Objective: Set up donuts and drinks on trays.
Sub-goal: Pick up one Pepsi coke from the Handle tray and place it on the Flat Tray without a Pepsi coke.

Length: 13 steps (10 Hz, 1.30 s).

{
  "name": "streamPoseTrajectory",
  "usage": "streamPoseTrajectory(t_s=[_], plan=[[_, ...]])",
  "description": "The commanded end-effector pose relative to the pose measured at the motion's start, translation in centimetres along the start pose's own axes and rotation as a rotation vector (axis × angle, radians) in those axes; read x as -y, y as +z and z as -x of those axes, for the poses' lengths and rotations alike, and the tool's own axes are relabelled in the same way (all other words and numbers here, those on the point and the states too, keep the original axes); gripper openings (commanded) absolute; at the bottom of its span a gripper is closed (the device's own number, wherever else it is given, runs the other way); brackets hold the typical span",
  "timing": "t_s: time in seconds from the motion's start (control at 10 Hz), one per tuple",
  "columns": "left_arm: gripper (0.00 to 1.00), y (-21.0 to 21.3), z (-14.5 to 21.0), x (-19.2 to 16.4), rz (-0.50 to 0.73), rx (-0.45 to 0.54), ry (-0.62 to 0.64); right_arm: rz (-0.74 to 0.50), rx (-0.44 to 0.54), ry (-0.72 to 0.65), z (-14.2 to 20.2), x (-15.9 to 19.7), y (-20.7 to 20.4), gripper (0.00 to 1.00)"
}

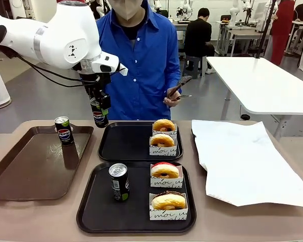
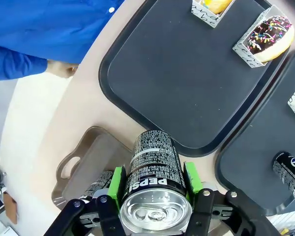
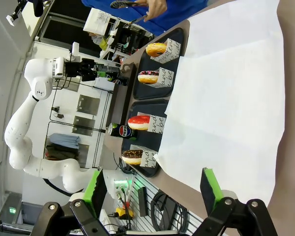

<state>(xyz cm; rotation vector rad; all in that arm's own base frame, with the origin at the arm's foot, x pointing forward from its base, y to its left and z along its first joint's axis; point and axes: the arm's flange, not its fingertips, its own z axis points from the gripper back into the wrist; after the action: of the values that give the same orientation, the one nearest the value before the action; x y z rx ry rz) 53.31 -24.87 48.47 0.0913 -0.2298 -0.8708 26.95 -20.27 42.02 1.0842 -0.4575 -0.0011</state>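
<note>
From the front, the left gripper (image 1: 99,112) hangs above the far left corner of the far black tray (image 1: 122,143), and its jaws are closed on a can (image 1: 99,117) which is lifted in the air. This tray carries two donuts (image 1: 163,132) on its right side and no drink. The near black tray (image 1: 98,201) already has one can (image 1: 119,182) and two donuts (image 1: 165,187). One more can (image 1: 64,130) stands on the brown tray (image 1: 25,171) at the left. The person (image 1: 141,55) stands behind the desk (image 1: 55,222) and holds tongs.

In the left wrist view, the green pads (image 2: 117,181) press both sides of the held can (image 2: 154,172) near its silver top – the grip looks centred. Below it I see the edge of the far tray (image 2: 177,83), with the chocolate donut (image 2: 268,35) far across it.

In the right wrist view, the right gripper (image 3: 152,189) is wide open and holds nothing, beside the white paper sheet (image 3: 226,88).

I judge the step is to put this can on the far tray. To do it well, the arm should move a little over the open left part of the tray, keep the can upright, lower it until the base rests flat – well apart from the donuts and not on the rim – and only then release
</note>
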Motion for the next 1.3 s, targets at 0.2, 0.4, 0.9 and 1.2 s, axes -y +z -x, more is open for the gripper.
streamPoseTrajectory(t_s=[0.2, 0.4, 0.9, 1.2], plan=[[0.59, -4.8, -3.2, 0.8, 0.156, -0.079, -0.051, -0.027, 0.023, 0.008, -0.2, 0.0, -0.1, 1.0], [0.59, -6.2, -4.1, 0.8, 0.19, -0.011, -0.044, -0.027, 0.023, 0.008, -0.2, 0.0, -0.1, 1.0], [0.59, -8.3, -5.4, 0.5, 0.25, 0.011, -0.031, -0.027, 0.023, 0.008, -0.2, 0.0, -0.1, 1.0], [0.59, -10.8, -6.2, 1.8, 0.176, -0.05, -0.074, -0.027, 0.023, 0.008, -0.2, 0.0, -0.1, 1.0]])
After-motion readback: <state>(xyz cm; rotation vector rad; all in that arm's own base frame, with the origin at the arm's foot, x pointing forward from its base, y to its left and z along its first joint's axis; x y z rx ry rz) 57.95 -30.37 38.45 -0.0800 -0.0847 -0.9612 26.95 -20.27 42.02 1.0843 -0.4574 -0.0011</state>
